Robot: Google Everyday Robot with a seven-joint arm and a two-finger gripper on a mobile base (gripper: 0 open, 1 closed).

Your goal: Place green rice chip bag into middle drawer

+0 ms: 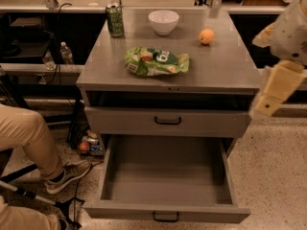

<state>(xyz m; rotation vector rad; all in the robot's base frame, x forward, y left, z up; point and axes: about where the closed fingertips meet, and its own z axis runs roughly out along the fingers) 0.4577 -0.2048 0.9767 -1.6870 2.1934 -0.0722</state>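
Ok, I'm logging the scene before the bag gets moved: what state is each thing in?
green rice chip bag: lying flat on the cabinet top, not held.
middle drawer: pulled open, empty.
upper drawer: shut.
green can: upright.
white bowl: upright.
end effector: off the cabinet's right edge, away from the bag.
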